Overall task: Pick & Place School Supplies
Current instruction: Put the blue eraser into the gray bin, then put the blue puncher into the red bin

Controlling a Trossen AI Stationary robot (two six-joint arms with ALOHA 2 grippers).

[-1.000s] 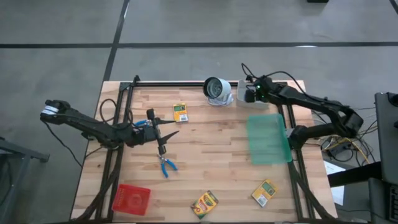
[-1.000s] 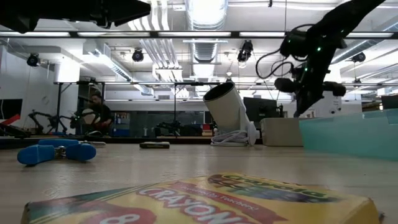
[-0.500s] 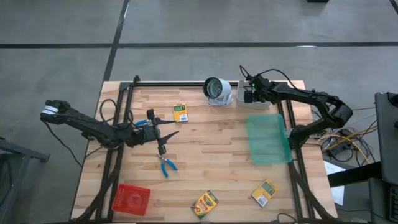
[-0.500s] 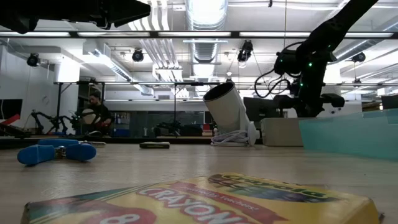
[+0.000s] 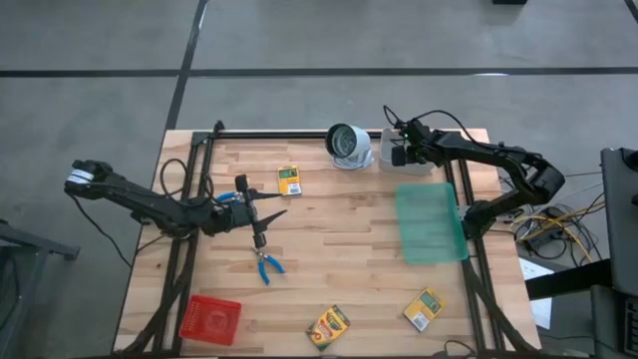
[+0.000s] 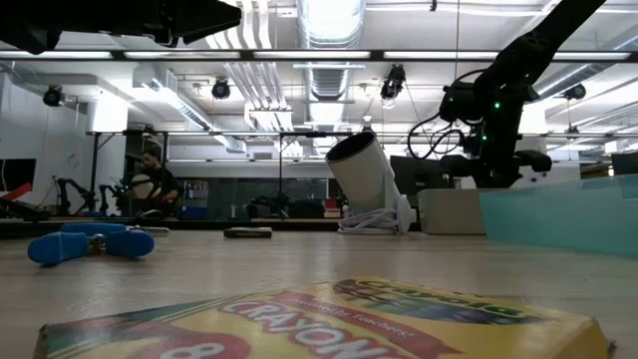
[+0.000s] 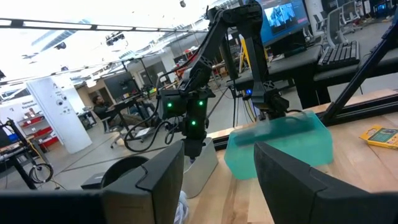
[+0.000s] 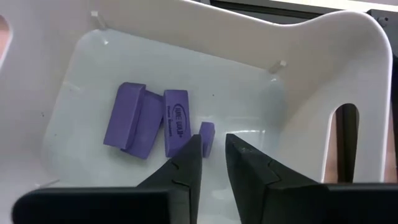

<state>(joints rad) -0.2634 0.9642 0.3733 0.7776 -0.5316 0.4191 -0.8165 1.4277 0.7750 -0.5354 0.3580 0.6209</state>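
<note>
The right gripper [image 8: 212, 142] hangs low inside the white bin [image 8: 311, 56] at the table's far edge, right of centre. Its fingers are a narrow gap apart and clamped on nothing. A small purple eraser piece [image 8: 206, 135] lies on the bin floor just beyond the tips, beside three larger purple erasers [image 8: 146, 121], two of which rest against each other. The step in hand looks like a pick-up. To finish it well, the fingers should part a little more to take an eraser, and then the arm should rise straight up. The bin's tall curved wall stands close around the gripper, so any sideways drift before clearing the rim could nudge the bin. Outward from there, the white-grey round object [image 5: 346, 142] sits just beside the bin, and the translucent green bin [image 5: 429, 221] lies nearer the table's middle on the right. A lift that turns toward the centre passes between them with room to spare. The nearest crayon box [image 5: 289, 179] sits well apart on open wood. Beyond it the left gripper [image 5: 257, 221] waits over the table's left-centre with its fingers wide and empty, just above the blue-handled scissor-like tool [image 5: 267, 265]. That stretch is best left to the left arm. Farthest off, along the front edge, lie two more crayon boxes [image 5: 327, 325] [image 5: 424, 308] and the red tray [image 5: 210, 317], each close to the table's edge.
</note>
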